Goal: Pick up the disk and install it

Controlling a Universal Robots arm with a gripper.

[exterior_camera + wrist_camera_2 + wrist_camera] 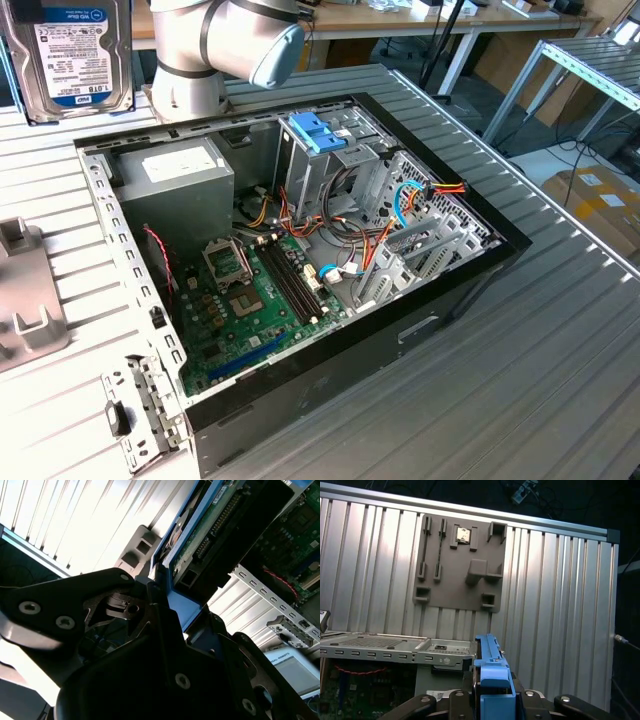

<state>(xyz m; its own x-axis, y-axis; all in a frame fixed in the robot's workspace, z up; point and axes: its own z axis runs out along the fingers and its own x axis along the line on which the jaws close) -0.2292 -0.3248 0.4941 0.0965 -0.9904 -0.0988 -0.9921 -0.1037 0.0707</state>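
Gripper [492, 702] clamped on disk [70, 55] — held aloft, beside open computer case [465, 290]

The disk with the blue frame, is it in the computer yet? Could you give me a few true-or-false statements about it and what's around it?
1. The gripper grips the disk by its light-blue bracket. True.
2. The disk sits inside the computer case. False: in the exterior view it stands upright outside the case, past the case's far corner at the exterior view's left.
3. The case lies open with the green motherboard showing. True.
4. The grey fixture plate lies inside the case. False: it lies flat on the ribbed metal table, beside the case.
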